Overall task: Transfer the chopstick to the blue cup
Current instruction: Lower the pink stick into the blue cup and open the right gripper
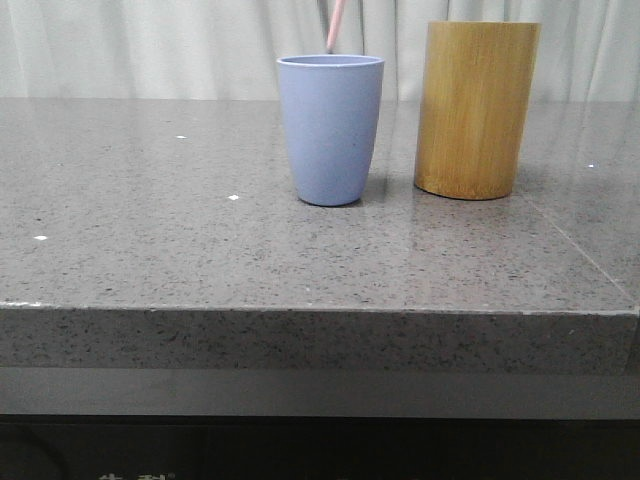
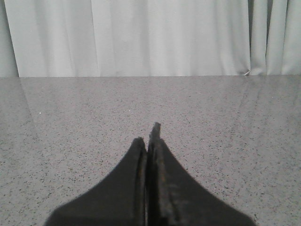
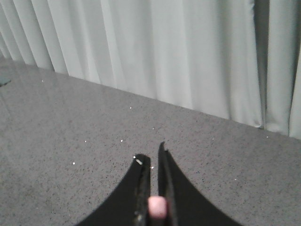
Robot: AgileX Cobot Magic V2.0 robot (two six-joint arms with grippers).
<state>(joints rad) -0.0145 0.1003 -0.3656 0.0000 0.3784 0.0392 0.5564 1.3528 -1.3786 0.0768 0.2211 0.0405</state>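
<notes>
The blue cup [image 1: 330,128] stands upright on the grey stone table [image 1: 150,230], just left of the tan bamboo holder [image 1: 474,108]. A pale pink chopstick [image 1: 335,25] slants down from the top edge of the front view to the cup's rim; its lower end is hidden by the cup. In the right wrist view my right gripper [image 3: 153,157] is shut on the pink end of the chopstick [image 3: 157,207], held between the fingers. My left gripper [image 2: 148,134] is shut and empty over bare tabletop. Neither gripper shows in the front view.
White curtains [image 1: 150,45] hang behind the table. The table's front edge [image 1: 300,310] runs across the front view. A seam [image 1: 580,250] crosses the tabletop at the right.
</notes>
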